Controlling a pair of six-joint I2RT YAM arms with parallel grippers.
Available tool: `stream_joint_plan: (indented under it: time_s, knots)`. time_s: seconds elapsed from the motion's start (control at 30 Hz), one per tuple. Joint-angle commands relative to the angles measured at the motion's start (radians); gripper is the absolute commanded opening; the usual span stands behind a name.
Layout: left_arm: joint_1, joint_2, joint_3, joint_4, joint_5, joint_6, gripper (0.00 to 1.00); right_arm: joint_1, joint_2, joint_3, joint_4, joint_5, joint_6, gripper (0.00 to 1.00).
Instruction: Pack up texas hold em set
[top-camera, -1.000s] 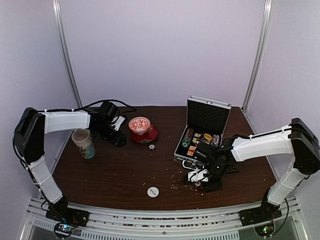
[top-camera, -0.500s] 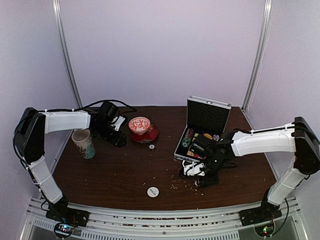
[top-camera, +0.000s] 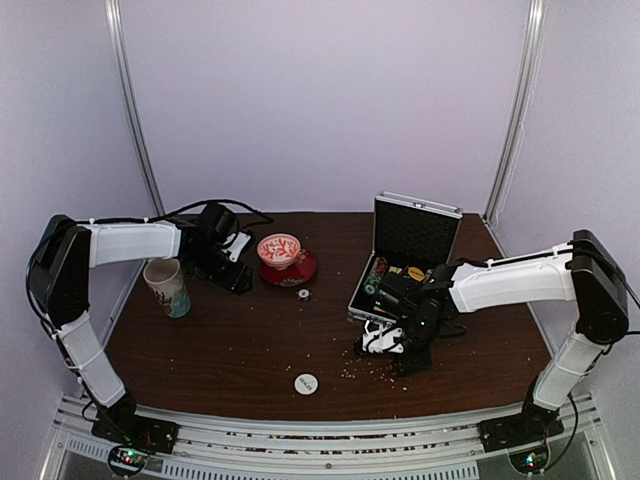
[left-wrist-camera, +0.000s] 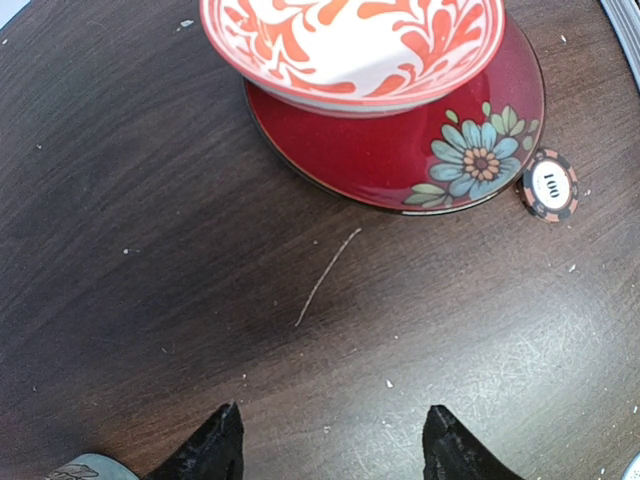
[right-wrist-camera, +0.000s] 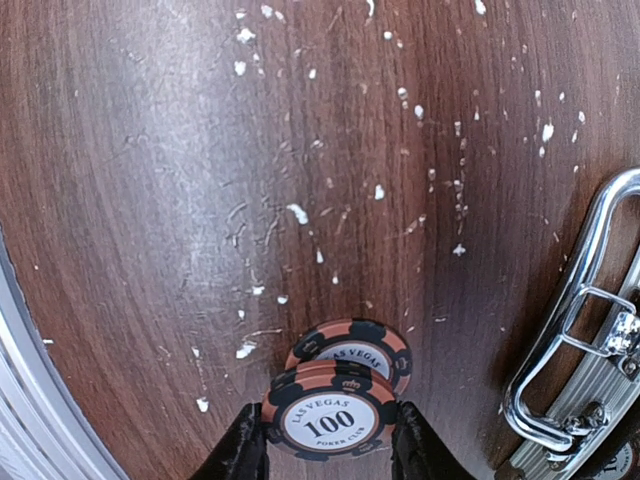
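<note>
Standing open at about 3 o'clock on the surface (top-camera: 220, 340) in the top view, the aluminium briefcase (top-camera: 412, 240) is showing its upright lid and a tray partly filled with chips. The right gripper (top-camera: 385, 342) is hanging low at 7 o'clock of the case, just off its front edge. A white disc (top-camera: 306, 383) is lying near 6 o'clock. One loose chip (top-camera: 303, 295) is sitting at 5 o'clock of the red saucer (top-camera: 300, 272). The left gripper (top-camera: 232, 262) is resting at 9 o'clock of the bowl (top-camera: 279, 248).

In the left wrist view, the left fingers (left-wrist-camera: 205, 452) are standing apart with nothing between them. That loose 100 chip is lying just beside the saucer's rim at 4 o'clock.

In the right wrist view, the right fingers (right-wrist-camera: 245, 450) are clamping the edges of a brown-and-black 100 poker chip (right-wrist-camera: 323, 420). A second matching chip (right-wrist-camera: 352, 345) is lying at 12 o'clock of it, partly overlapped. The case handle (right-wrist-camera: 570, 330) is curving at 3 o'clock.

The step appears to be setting this chip down on the second one. The grip is on the rim only, so lowering straight down should avoid dragging the second chip. The chip then needs to come down onto the second chip before the fingers part.
</note>
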Motion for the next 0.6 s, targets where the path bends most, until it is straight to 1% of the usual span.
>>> stream_joint_plan:
  time_s: [0.0,0.57]
  knots:
    - [0.010,0.004,-0.001,0.017,0.008,0.014,0.62,0.004,0.021,0.026,0.006,0.003,0.011,0.36]
    - [0.010,0.011,0.001,0.017,0.013,0.014,0.62,0.003,0.045,0.034,0.020,0.007,0.019,0.38]
